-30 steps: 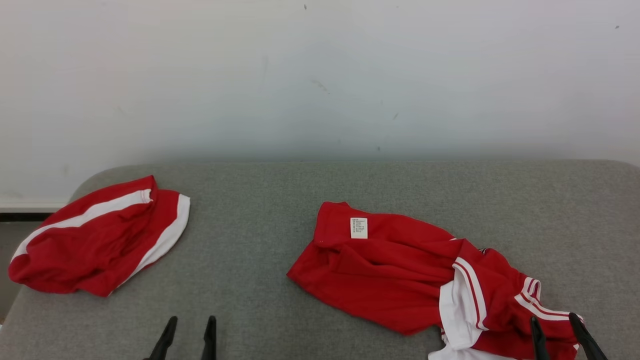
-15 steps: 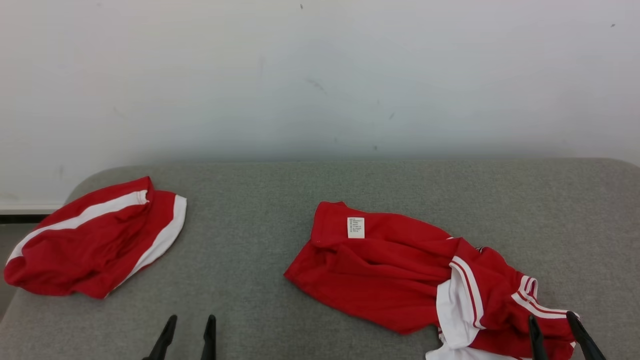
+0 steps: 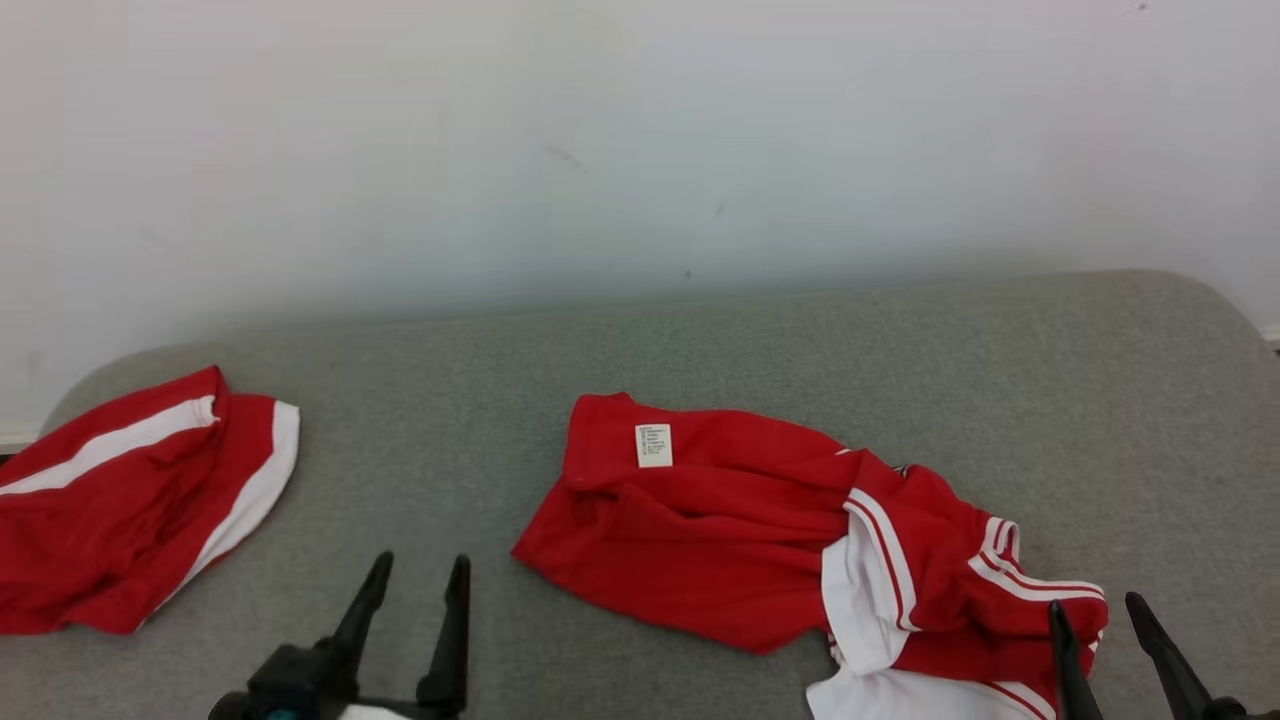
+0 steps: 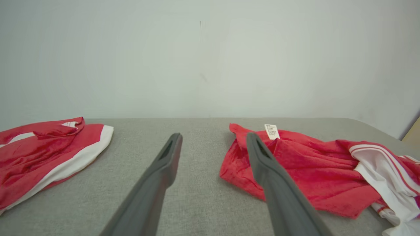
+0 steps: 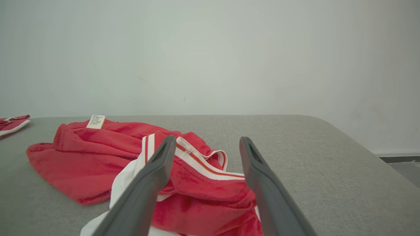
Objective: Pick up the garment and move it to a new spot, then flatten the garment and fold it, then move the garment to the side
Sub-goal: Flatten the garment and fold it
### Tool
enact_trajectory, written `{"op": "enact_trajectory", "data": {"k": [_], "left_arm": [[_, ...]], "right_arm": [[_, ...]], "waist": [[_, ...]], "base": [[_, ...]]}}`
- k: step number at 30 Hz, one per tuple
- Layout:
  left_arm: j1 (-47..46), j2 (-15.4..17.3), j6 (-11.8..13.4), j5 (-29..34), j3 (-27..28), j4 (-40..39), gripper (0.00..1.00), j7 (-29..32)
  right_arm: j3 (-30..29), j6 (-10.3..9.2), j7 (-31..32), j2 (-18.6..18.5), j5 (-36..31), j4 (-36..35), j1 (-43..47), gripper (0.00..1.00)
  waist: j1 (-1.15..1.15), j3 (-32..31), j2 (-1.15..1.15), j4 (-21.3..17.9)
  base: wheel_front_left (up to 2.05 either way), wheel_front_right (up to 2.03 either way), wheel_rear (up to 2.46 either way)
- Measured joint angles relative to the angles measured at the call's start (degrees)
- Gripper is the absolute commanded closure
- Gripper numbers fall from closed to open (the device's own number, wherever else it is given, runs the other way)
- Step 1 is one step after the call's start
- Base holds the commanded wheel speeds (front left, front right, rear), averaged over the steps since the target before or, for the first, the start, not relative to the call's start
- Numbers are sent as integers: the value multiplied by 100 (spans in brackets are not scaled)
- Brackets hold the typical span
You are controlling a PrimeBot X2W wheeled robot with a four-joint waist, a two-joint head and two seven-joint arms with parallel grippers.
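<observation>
Two red garments on table (image 3: 700,350): crumpled garment (image 3: 740,540) centre-right, second garment (image 3: 120,520) far left. Left gripper (image 3: 420,565), right gripper (image 3: 1093,603): fingers spread.

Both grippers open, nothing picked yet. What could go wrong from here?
1. The left gripper sits between the crumpled garment and a second red garment; it could reach for the wrong one.
2. The right gripper faces bunched, overlapping folds; a pinch may catch one layer, so it lifts twisted.
</observation>
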Motion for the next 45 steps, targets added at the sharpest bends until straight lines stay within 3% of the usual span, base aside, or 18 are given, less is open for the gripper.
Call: {"op": "enact_trajectory", "data": {"k": [6,12,18,30,39,40,41,42,43,45], "left_arm": [[-935,-1,-67,-232,-236,922,0,13],[-1953,2,-91,-709,-257,1767,0,469],[-2570,133,-89,-751,-231,2387,0,856],[-2856,192,-92,-901,-249,3027,0,980],[-2999,233,-138,-1167,-578,3138,0,975],[-3001,255,-142,-1198,-611,3143,23,982],[-3007,285,-142,-1206,-661,3153,62,1001],[-3011,308,-142,-1230,-698,3167,62,1012],[-3021,322,-143,-1261,-732,3174,100,1042],[-3049,353,-143,-1332,-803,3193,100,1079]], "right_arm": [[52,1,0,27,-1,-36,-65,0],[48,0,0,98,0,-59,-165,0],[53,1,0,187,0,-87,-259,0],[70,1,0,223,0,-94,-362,0],[119,1,0,233,0,-91,-436,0],[120,0,0,235,0,-89,-442,0],[120,0,0,240,0,-88,-442,0],[120,1,0,246,0,-85,-443,0],[120,1,0,253,0,-82,-443,0],[120,1,0,259,0,-73,-443,0]], "waist": [[0,200,0,-335],[1,539,0,-638],[1,856,0,-911],[1,1067,0,-1106],[0,1134,0,-1192],[0,1141,0,-1207],[1,1147,0,-1223],[1,1151,0,-1239],[1,1153,0,-1254],[0,1154,0,-1282]], "base": [[0,0,0],[0,0,0],[0,0,0],[0,0,0],[0,0,0],[0,0,0],[0,0,0],[0,0,0],[0,0,0],[0,0,0]]}}
